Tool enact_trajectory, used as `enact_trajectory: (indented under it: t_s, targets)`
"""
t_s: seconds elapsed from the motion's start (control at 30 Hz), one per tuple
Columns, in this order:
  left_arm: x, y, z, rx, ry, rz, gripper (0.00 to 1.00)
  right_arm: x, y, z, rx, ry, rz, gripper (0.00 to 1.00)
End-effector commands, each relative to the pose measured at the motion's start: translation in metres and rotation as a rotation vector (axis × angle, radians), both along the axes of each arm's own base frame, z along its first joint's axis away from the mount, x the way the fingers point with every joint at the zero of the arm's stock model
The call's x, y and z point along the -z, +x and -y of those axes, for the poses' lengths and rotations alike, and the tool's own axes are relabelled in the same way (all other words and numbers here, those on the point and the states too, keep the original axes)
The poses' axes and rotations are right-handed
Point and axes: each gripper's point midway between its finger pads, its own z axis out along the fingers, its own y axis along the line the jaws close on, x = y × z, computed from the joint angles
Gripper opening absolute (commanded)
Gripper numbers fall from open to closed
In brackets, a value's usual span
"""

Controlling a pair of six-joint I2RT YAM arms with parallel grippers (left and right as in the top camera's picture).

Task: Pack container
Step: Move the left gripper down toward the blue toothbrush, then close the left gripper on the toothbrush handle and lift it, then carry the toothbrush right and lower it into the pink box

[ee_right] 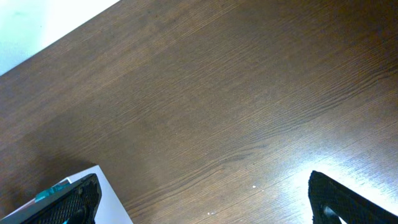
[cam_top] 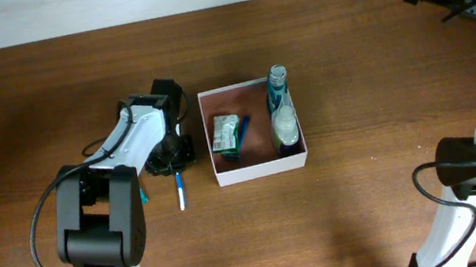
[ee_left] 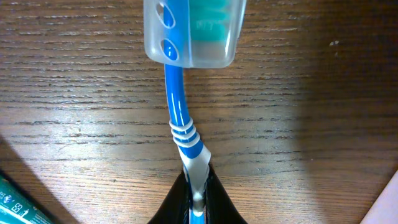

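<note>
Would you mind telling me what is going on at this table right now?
The left gripper is shut on the handle of a blue toothbrush with a clear cap over its head, just left of the container. The container already holds a bottle and a green packet. The right gripper hangs open over the table, off to the right, holding nothing.

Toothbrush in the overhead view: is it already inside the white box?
No, the toothbrush lies on the table, just outside the left wall of the container.
</note>
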Motion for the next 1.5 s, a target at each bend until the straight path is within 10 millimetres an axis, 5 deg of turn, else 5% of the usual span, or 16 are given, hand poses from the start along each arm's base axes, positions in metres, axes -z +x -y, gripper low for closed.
enact_trajectory:
  t_s: [0.0, 0.17, 0.3, 0.53, 0.73, 0.93, 1.27, 1.47]
  targets:
    - [0.032, -0.028, -0.015, -0.002, 0.061, -0.118, 0.02, -0.006, -0.005, 0.002, 0.010, -0.007, 0.010, 0.99]
    - [0.026, -0.025, -0.027, 0.009, 0.131, -0.105, 0.01, -0.006, -0.005, 0.002, 0.010, -0.007, 0.009, 0.99]
    - [0.000, -0.009, -0.028, 0.010, 0.148, -0.051, 0.01, -0.006, -0.005, 0.002, 0.010, -0.007, 0.009, 0.98]
    - [-0.090, 0.037, -0.010, -0.017, 0.051, 0.193, 0.01, -0.006, -0.005, 0.002, 0.010, -0.007, 0.009, 0.98]
    - [-0.156, 0.044, 0.023, -0.125, -0.180, 0.328, 0.01, -0.006, -0.005, 0.002, 0.010, -0.007, 0.009, 0.98]
    - [-0.161, 0.039, 0.048, -0.146, -0.239, 0.321, 0.01, -0.006, -0.005, 0.002, 0.010, -0.007, 0.009, 0.99]
    - [-0.177, 0.049, 0.127, -0.017, -0.347, 0.457, 0.00, -0.006, -0.005, 0.002, 0.010, -0.007, 0.009, 0.98]
    - [-0.180, 0.051, 0.146, 0.025, -0.360, 0.501, 0.01, -0.006, -0.005, 0.002, 0.010, -0.007, 0.009, 0.98]
